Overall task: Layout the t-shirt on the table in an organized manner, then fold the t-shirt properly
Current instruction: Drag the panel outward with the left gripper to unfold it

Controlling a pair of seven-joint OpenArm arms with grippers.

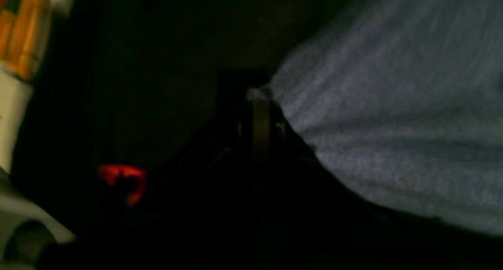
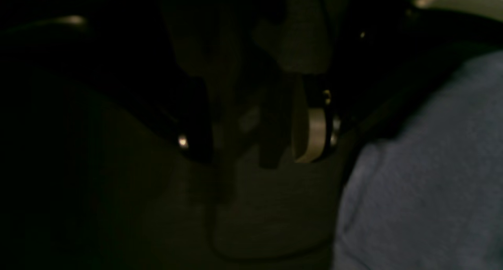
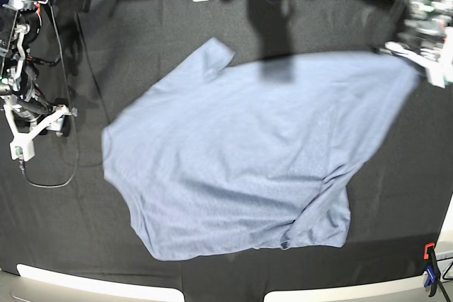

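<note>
The blue-grey t-shirt lies spread across the black table, one sleeve pointing to the far side and wrinkles bunched at its near right corner. In the base view my left gripper is blurred at the far right, where the shirt's stretched corner ends. The left wrist view shows the left gripper shut on a pinch of the t-shirt. My right gripper sits at the table's left side, apart from the shirt's left edge. Seen from its wrist, the right gripper is open and holds nothing, with the t-shirt to its right.
A red and blue clamp grips the table's near right edge. A red clamp shows in the left wrist view. A black cable hangs in a loop from the right arm. White table rails run along the near edge.
</note>
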